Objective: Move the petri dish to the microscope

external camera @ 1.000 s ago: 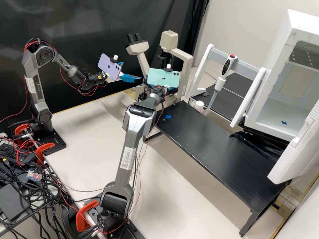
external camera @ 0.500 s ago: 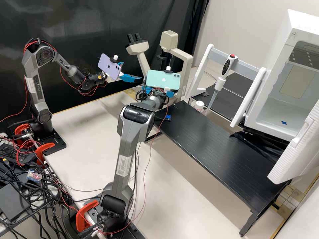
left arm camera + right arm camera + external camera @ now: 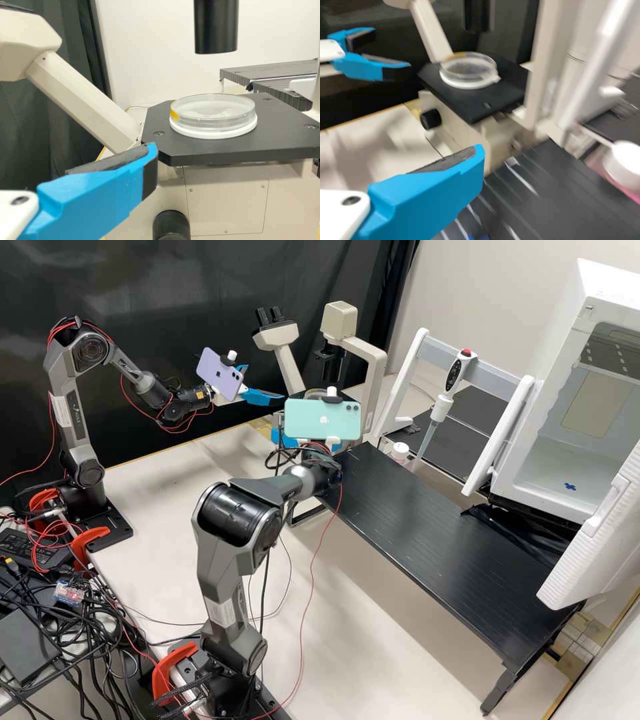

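The left gripper (image 3: 265, 383) has its 2 jaws wide apart and empty, to the left of the inverted microscope (image 3: 368, 360). Ahead of those jaws and apart from them, the round, clear petri dish (image 3: 212, 114), with 1 yellow mark on its side, lies flat on a white ring (image 3: 215, 132) on the black microscope stage (image 3: 280, 137). The right gripper (image 3: 285, 439) is in front of the microscope, its 2 jaws also open and empty, apart from the dish. Right of these jaws come a black slatted tabletop (image 3: 427, 527), 1 white-capped bottle (image 3: 400, 451), and 1 upright electronic pipette (image 3: 454, 375).
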Robot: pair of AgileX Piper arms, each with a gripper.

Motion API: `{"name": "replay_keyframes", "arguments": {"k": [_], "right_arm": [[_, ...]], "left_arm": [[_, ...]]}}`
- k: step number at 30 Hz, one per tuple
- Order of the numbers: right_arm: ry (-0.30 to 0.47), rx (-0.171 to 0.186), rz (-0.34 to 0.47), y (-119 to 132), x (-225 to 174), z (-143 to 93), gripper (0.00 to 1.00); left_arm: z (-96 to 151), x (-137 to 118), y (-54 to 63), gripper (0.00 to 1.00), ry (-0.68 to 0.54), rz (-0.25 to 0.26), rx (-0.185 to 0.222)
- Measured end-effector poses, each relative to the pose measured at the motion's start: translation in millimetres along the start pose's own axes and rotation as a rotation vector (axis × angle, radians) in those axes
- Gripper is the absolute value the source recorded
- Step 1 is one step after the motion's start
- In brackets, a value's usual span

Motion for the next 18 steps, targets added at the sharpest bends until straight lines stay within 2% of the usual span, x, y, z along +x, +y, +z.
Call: {"name": "replay_keyframes", "arguments": {"k": [6, 10, 14, 17, 18], "right_arm": [[-0.092, 0.044, 0.077, -5.9, -39.8, 23.2, 1.0], [-0.171, 0.059, 0.151, -10.4, -65.5, 33.7, 1.0], [-0.236, 0.106, 0.218, -13.3, -86.0, 46.1, 1.0], [-0.276, 0.166, 0.263, -15.7, -98.3, 55.4, 1.0], [-0.283, 0.173, 0.27, -15.4, -100.0, 56.7, 1.0]], "left_arm": [[0.0, 0.0, 0.0, 1.0, 0.0, 0.0, 0.0], [0.0, 0.0, 0.0, 1.0, 0.0, 0.0, 0.0], [0.0, 0.0, 0.0, 1.0, 0.0, 0.0, 0.0], [0.0, 0.0, 0.0, 1.0, 0.0, 0.0, 0.0], [0.0, 0.0, 0.0, 1.0, 0.0, 0.0, 0.0]]}}
